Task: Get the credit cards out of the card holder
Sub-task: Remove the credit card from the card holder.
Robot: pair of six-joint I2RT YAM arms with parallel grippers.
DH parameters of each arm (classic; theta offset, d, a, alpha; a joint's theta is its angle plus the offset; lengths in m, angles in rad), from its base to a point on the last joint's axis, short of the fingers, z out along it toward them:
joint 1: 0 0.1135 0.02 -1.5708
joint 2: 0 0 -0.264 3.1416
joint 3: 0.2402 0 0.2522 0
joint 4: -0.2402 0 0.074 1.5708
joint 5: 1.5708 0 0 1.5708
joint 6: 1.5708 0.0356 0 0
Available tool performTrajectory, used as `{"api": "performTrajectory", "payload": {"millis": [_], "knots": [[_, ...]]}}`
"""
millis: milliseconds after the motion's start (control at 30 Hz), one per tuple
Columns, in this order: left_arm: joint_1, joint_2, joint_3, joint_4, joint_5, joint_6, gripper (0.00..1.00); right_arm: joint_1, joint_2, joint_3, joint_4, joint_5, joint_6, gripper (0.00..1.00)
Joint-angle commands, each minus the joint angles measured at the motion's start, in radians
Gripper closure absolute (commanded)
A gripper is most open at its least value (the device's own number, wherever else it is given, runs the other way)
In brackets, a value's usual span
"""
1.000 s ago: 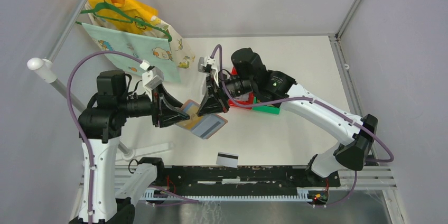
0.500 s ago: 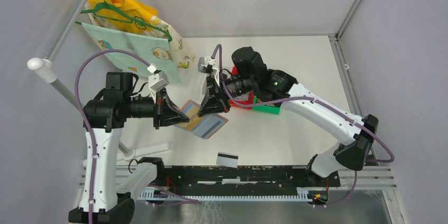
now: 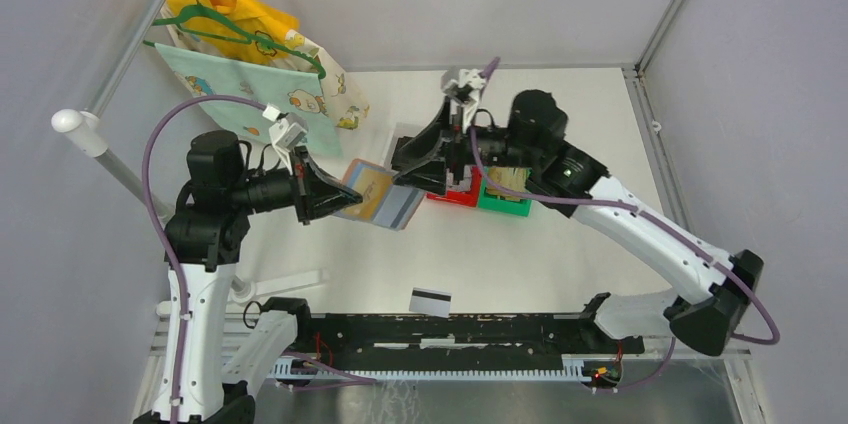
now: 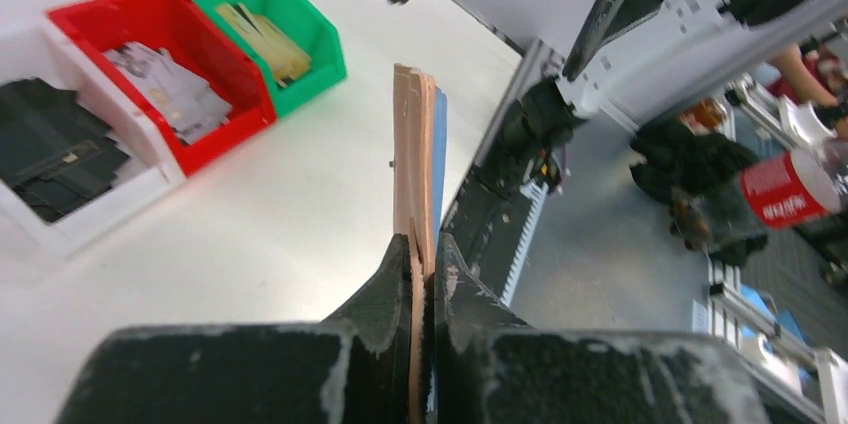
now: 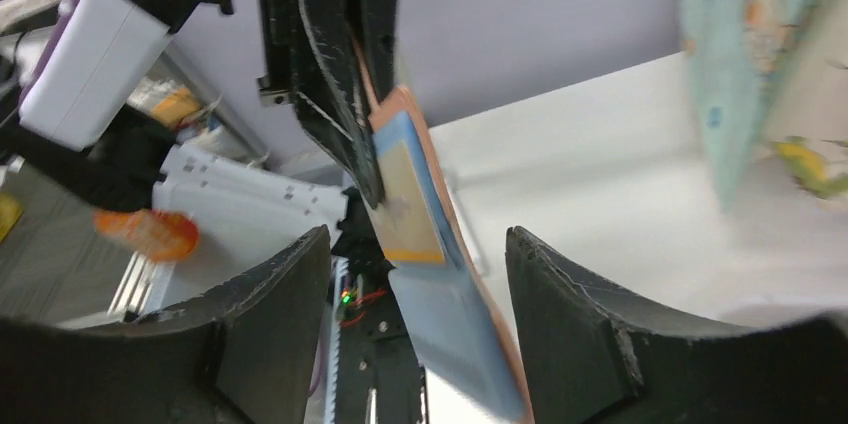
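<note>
The left claw [image 3: 338,202] is clamped on the near-left edge of the reddish-brown leather-like folding card holder [image 3: 378,200] and holds it opened out above the white table [image 3: 570,124], left of centre. The right claw [image 3: 412,170] is spread wide just at the holder's far-right edge; from above I cannot tell whether it touches.

A white plastic card [image 3: 430,301] with a black stripe lies flat on the table near the front edge, well apart from both claws. Only the top view shows it.

The left wrist view shows the card holder [image 4: 416,144] edge-on, a thin brown slab with a blue layer on its right face, pinched tight in the left claw [image 4: 424,249]. It also shows three plastic bins in a row: a white bin [image 4: 70,229] with dark items, a red bin [image 4: 215,134] with pale items and a green bin [image 4: 320,54] with yellowish cards. In the top view the right arm covers the white bin.

The right wrist view shows the holder's inner face: a yellow-orange card [image 5: 408,199] sits in a light blue pocket [image 5: 455,334]. The right claw [image 5: 418,244] has its two fingers [image 5: 270,334] standing far apart, with the holder seen between them. Patterned cloths [image 3: 250,79] hang on hangers at the far left.
</note>
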Motion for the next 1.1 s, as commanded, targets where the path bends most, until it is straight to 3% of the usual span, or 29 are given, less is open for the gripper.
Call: {"api": "performTrajectory", "payload": {"millis": [0, 100, 167, 300, 500, 1067], "knots": [[-0.001, -0.015, 0.011, 0.298, -0.136, -0.281, 0.98, -0.065, -0.172, -0.186, 0.337, 0.173, 0.21, 0.3], [0.0, -0.012, 0.012, 0.344, -0.139, -0.345, 0.98, -0.066, -0.202, -0.313, 0.576, 0.093, 0.376, 0.29], [0.0, -0.007, 0.009, 0.372, -0.067, -0.368, 0.98, -0.057, -0.174, -0.376, 0.762, 0.026, 0.518, 0.3], [0.0, 0.0, 0.01, 0.389, -0.039, -0.386, 0.98, -0.035, -0.126, -0.434, 0.895, 0.014, 0.593, 0.33], [0.001, -0.013, 0.004, 0.422, -0.027, -0.43, 0.98, 0.003, -0.064, -0.438, 0.942, 0.025, 0.622, 0.39], [0.0, -0.044, -0.022, 0.494, 0.065, -0.555, 0.98, 0.044, 0.026, -0.401, 1.037, 0.086, 0.663, 0.46]]}}
